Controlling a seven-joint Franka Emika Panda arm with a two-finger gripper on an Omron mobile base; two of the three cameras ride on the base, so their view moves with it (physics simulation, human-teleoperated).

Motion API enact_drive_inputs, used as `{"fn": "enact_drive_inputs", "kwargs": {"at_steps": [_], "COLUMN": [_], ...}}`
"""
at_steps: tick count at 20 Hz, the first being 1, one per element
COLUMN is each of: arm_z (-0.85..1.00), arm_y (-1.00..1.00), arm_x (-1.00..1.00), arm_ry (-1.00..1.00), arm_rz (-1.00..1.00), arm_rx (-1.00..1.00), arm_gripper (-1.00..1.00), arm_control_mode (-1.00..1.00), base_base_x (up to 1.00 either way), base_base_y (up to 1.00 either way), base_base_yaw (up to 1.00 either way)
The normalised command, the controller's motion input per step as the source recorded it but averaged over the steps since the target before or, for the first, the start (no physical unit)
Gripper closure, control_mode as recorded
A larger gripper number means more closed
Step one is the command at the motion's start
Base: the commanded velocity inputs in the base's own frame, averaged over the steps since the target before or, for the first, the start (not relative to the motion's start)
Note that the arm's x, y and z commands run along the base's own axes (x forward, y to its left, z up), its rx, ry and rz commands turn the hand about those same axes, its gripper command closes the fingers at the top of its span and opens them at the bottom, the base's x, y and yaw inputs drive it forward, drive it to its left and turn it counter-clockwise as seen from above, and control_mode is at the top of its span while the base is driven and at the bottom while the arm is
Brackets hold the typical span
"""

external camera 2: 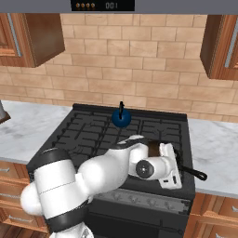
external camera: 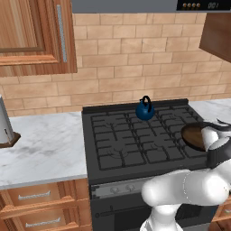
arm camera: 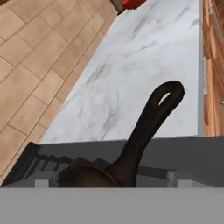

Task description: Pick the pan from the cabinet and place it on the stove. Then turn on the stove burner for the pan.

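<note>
The dark pan (external camera: 193, 135) lies flat on the front right grate of the black stove (external camera: 122, 144). Its long black handle (external camera 2: 193, 172) reaches past the stove's right edge, over the marble counter. In the hand view the pan's handle (arm camera: 148, 124) runs up the middle from the pan's bowl (arm camera: 83, 175). My gripper (arm camera: 108, 180) is open just above the root of the handle. One fingertip stands off each side and neither touches. My arm hides much of the pan in both base views. A reddish-brown wall cabinet (external camera: 31, 36) with a silver bar handle hangs at the upper left.
A small blue kettle (external camera: 145, 109) stands on the back middle grate. Marble counters flank the stove (external camera: 40, 149) (external camera 2: 218, 148). A red bowl (arm camera: 131, 3) sits far along the right counter. Another wall cabinet (external camera 2: 221, 39) hangs at the right. Knobs line the stove's front strip (external camera: 117, 187).
</note>
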Motion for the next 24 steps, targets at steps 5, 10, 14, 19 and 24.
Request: {"fn": "enact_drive_inputs", "kwargs": {"at_steps": [5, 10, 14, 19, 24], "arm_z": [0.4, 0.62, 0.91, 1.0, 0.97], "arm_y": [0.25, 0.36, 0.3, 0.15, 0.27], "arm_x": [-0.83, -0.96, -0.97, -0.87, -0.8], "arm_ry": [0.02, -0.05, -0.08, -0.04, 0.02], "arm_rz": [0.0, 0.0, 0.0, 0.0, 0.0], "arm_rx": [0.0, -0.03, -0.02, 0.0, 0.0], "arm_gripper": [-1.0, -1.0, -1.0, -1.0, -1.0], "arm_control_mode": [-1.0, -1.0, -1.0, -1.0, -1.0], "base_base_x": [0.0, 0.0, 0.0, 0.0, 0.0], "base_base_y": [0.0, 0.0, 0.0, 0.0, 0.0], "base_base_yaw": [0.0, 0.0, 0.0, 0.0, 0.0]}}
